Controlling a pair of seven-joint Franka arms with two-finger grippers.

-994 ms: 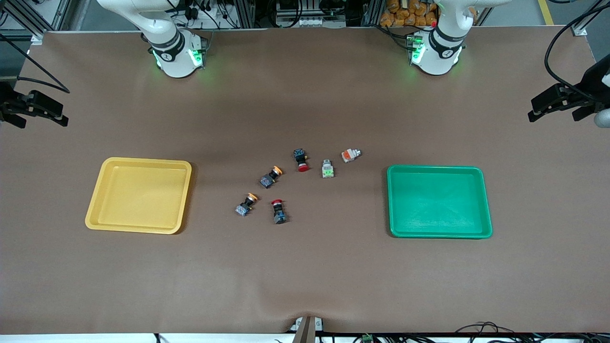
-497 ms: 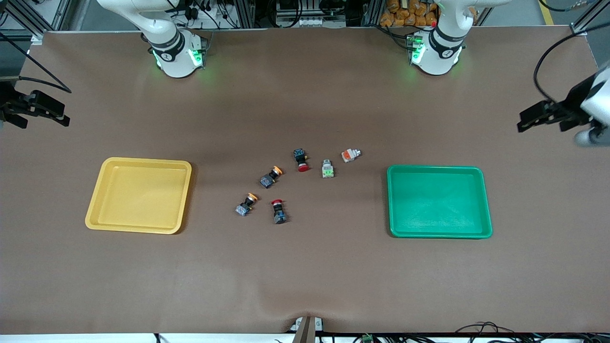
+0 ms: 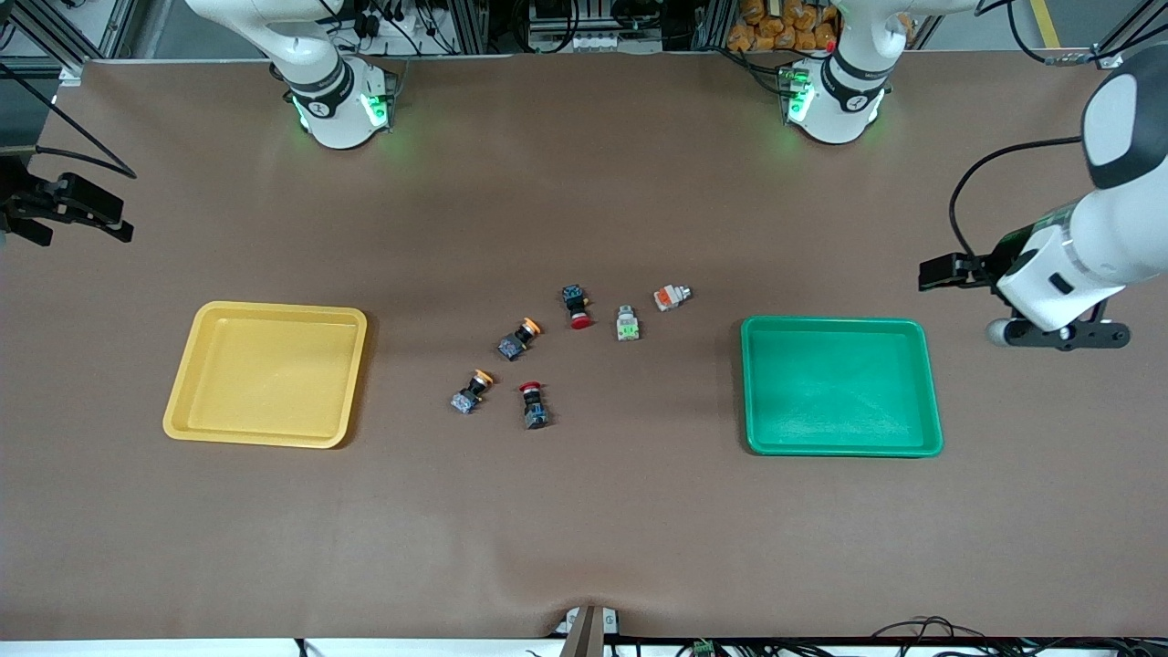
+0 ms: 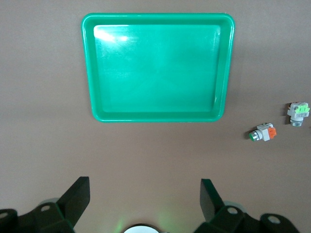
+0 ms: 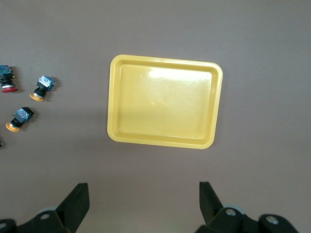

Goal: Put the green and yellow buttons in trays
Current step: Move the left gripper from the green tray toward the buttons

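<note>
We hold the left gripper point(image 4: 141, 204), fingers apart and empty, above bare table beside the green tray point(image 3: 840, 443). The green-ended button point(image 3: 627, 324) lies mid-table, past that tray. The right gripper point(image 5: 141, 204) waits, likewise spread.

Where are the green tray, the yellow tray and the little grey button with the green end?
green tray point(image 3: 932, 383): front view, on its rim.
yellow tray point(image 3: 187, 365): front view, on its rim.
grey button with the green end point(image 3: 627, 324): front view, on its body.

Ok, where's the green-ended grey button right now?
In the front view the green-ended grey button lies on the table mid-cluster, between the red-capped switch and the orange-ended grey button, toward the green tray.
</note>
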